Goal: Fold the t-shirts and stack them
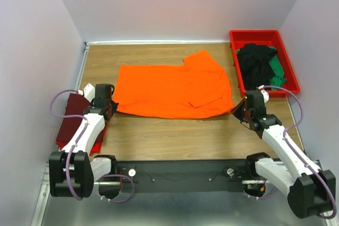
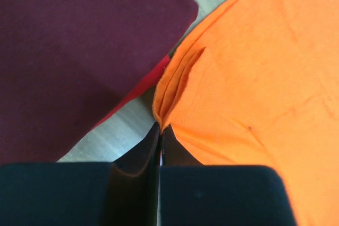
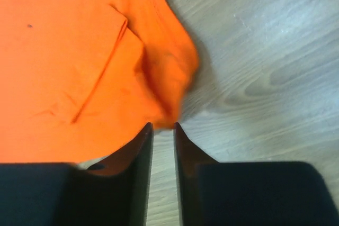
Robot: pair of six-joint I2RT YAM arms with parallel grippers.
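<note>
Orange t-shirt (image 1: 175,91) lies spread flat across the middle of the wooden table (image 1: 175,136), one sleeve folded up toward the far right, a few creases near the right hem.

Left gripper (image 1: 112,110) sits low at the shirt's left edge. In the left wrist view its jaws are pressed together, and a bunched fold of the orange t-shirt (image 2: 254,78) is pinched right at the tips of the left gripper (image 2: 160,126).

Right gripper (image 1: 235,109) is at the shirt's near right corner. In the right wrist view the right gripper (image 3: 163,125) has its jaws a narrow gap apart, with bare wood showing between them. The rumpled corner of the orange t-shirt (image 3: 69,51) is just in front of the tips and blurred; it is not clamped.

Maroon t-shirt (image 1: 71,117) lies folded at the left edge of the table beside the left arm, on top of a red t-shirt (image 1: 98,144) whose edge pokes out underneath. In the left wrist view the maroon t-shirt (image 2: 79,51) is close to the orange hem but not touching it, with a red strip (image 2: 143,91) showing below.

Red tray (image 1: 254,33) is at the far right corner and holds a crumpled black t-shirt (image 1: 257,64), with a green t-shirt (image 1: 278,70) beside and partly under it.
</note>
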